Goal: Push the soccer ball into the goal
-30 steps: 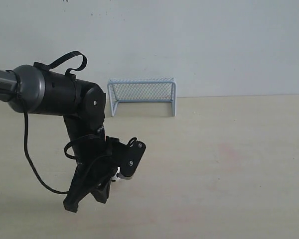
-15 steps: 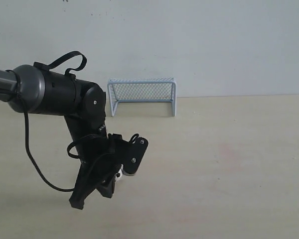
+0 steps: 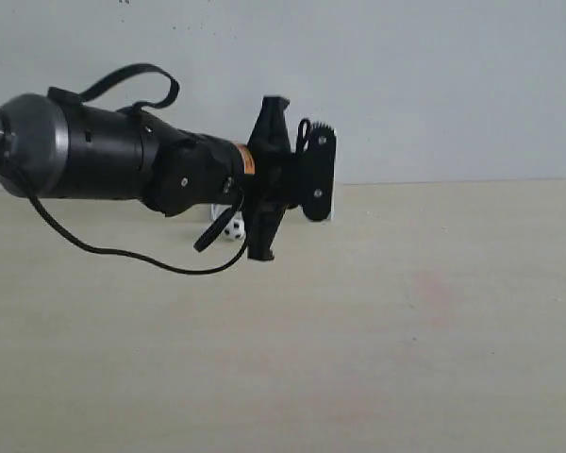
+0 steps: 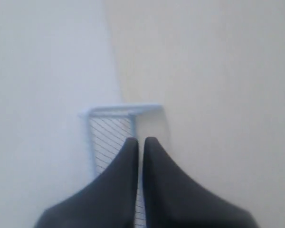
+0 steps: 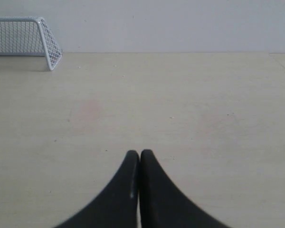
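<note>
Only the exterior view shows the soccer ball (image 3: 233,228): one, on the table (image 3: 434,330), by the goal (image 5: 23,35) mouth, which the left arm (image 3: 123,165) mostly hides. One goal. Left gripper (image 4: 140,140) and right gripper (image 5: 139,152) are both clenched, holding nothing.

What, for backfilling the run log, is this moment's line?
left gripper: shut, by goal | soccer ball: at goal mouth | right gripper: shut

The goal (image 4: 109,137) is standing just ahead of the left gripper (image 4: 140,141), blocking it; bare table (image 5: 180,104) is lying open ahead of the right gripper (image 5: 139,153).
</note>
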